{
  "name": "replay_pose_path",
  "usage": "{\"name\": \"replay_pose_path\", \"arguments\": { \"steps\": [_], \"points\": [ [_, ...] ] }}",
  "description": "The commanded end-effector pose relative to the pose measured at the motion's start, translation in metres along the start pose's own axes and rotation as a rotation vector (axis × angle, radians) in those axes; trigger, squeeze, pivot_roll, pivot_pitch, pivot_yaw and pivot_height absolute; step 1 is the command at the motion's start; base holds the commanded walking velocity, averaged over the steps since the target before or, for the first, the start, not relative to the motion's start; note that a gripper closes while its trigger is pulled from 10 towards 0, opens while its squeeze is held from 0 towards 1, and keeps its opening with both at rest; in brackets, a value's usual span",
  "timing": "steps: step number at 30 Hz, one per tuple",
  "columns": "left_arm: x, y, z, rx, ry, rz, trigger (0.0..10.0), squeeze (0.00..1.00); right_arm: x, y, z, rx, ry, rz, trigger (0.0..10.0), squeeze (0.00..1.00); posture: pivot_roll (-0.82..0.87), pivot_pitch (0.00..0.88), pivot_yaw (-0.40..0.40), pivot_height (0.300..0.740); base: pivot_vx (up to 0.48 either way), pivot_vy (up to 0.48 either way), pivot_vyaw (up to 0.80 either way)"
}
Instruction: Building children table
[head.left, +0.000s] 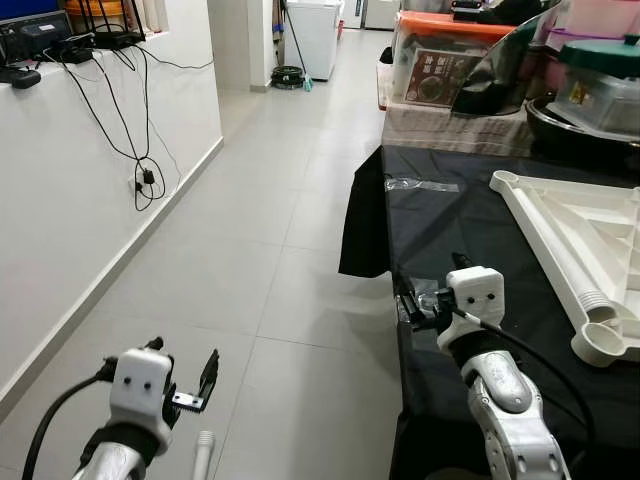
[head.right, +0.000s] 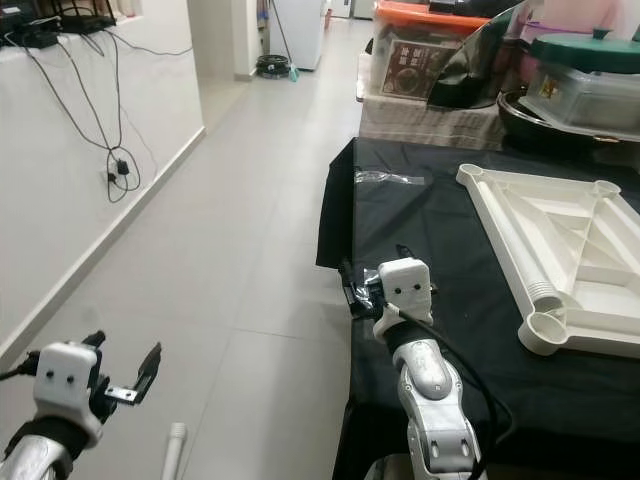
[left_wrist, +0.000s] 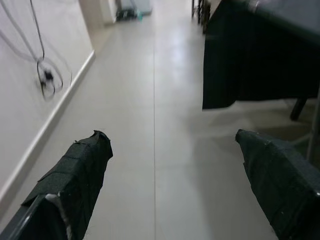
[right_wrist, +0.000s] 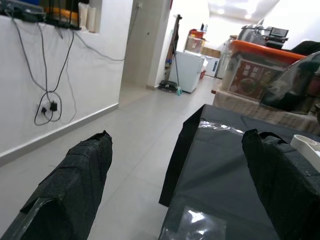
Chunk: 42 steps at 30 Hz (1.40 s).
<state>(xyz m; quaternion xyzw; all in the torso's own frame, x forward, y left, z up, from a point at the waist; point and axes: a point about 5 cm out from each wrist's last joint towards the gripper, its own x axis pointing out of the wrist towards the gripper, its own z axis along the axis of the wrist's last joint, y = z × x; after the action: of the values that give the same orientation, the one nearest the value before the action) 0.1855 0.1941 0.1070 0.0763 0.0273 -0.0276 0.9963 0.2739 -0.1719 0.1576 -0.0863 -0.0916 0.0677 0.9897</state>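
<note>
— Fingers, state and place?
— My left gripper (left_wrist: 172, 185): fingers spread, empty, high over the tiled floor (head.left: 250, 230). My right gripper (right_wrist: 175, 185): fingers spread, empty, above the near left edge of the table (head.right: 440, 230), over its black cloth.
— Task item?
— White plastic table top (head.right: 560, 260), lying underside up on the right of the table, well apart from my right gripper. Beyond it: storage bins (head.left: 440, 60). Left wall: dangling cables (head.left: 140, 150).
</note>
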Motion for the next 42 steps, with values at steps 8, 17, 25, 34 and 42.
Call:
{"name": "replay_pose_path", "arguments": {
  "steps": [8,17,25,34,42],
  "points": [
    [-0.004,-0.002,0.004,0.001,-0.012,-0.012,10.0,0.0,-0.004,0.002,0.008,-0.002,-0.022,0.012,10.0,0.0,0.01,0.0,-0.092,0.74,0.0,0.0,0.0],
    [-0.008,0.0,0.002,0.0,0.001,-0.007,10.0,0.0,-0.031,-0.019,0.002,-0.03,0.019,-0.129,10.0,0.0,-0.02,0.0,-0.076,0.74,0.0,0.0,0.0],
    [-0.008,-0.005,0.001,-0.011,0.004,-0.011,10.0,0.0,-0.036,0.006,0.004,0.03,0.004,0.064,10.0,0.0,-0.01,0.0,-0.072,0.74,0.0,0.0,0.0],
    [-0.003,-0.002,0.003,-0.005,-0.009,-0.005,10.0,0.0,-0.024,0.049,0.003,0.195,0.071,0.483,10.0,0.0,0.01,0.0,-0.078,0.74,0.0,0.0,0.0],
    [-0.004,-0.001,0.004,-0.004,-0.013,0.009,10.0,0.0,-0.032,0.06,-0.011,0.271,0.241,0.697,10.0,0.0,0.03,0.0,-0.089,0.711,0.0,0.0,0.0]
  ]
}}
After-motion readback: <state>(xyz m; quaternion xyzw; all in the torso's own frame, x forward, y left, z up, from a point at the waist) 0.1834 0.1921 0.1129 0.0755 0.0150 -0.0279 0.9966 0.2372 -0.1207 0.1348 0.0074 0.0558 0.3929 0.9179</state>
